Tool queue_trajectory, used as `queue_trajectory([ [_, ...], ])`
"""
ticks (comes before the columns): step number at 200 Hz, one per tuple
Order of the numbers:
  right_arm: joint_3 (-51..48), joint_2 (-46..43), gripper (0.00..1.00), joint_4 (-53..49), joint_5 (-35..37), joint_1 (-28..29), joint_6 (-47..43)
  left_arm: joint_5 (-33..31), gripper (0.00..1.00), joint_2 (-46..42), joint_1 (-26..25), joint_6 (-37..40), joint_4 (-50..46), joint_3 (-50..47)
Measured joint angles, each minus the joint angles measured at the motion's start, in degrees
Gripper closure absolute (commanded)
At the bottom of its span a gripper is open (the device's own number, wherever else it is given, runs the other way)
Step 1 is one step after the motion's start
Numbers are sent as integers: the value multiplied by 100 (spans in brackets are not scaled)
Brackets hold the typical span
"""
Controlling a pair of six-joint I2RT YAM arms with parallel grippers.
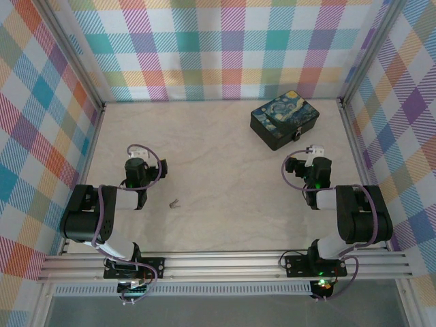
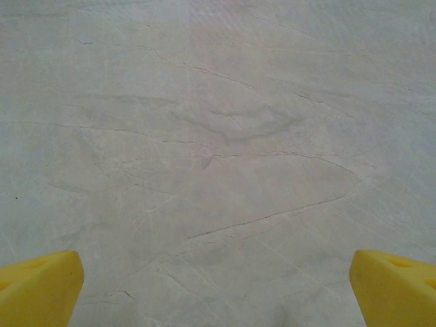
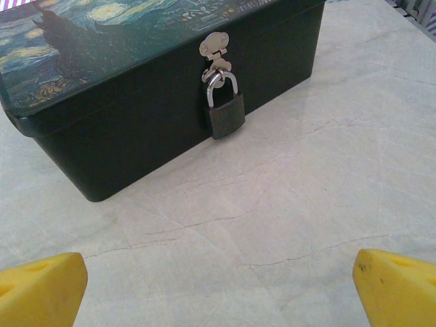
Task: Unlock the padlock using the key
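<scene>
The padlock (image 3: 225, 112) is small and dark with a silver shackle. It hangs from the hasp on the front of a black box (image 3: 136, 116) with a night-sky lid, also seen at the back right in the top view as the box (image 1: 285, 122) and padlock (image 1: 298, 136). The tiny grey key (image 1: 174, 202) lies flat on the table, just right of the left arm. My left gripper (image 2: 216, 289) is open over bare table, its yellow fingertips (image 2: 37, 286) wide apart. My right gripper (image 3: 219, 289) is open too, facing the padlock from a short distance, nothing between its fingers.
The pale creased table cover (image 1: 225, 177) stretches between the arms. Plaid walls with aluminium posts (image 1: 349, 129) close in the left, right and back sides. The box stands close to the right wall.
</scene>
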Motion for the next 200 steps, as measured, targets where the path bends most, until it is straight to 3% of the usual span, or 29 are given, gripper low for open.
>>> queue_trajectory([
  [130,133,-37,0,-264,-175,0,-109,240,0,-4,44,0,-35,13],
  [156,538,-516,1,-1462,76,0,48,59,0,-109,46,-48,-1084,575],
  [200,2592,-586,12,-4013,103,-129,1156,-739,0,-243,46,-883,-3178,2594],
])
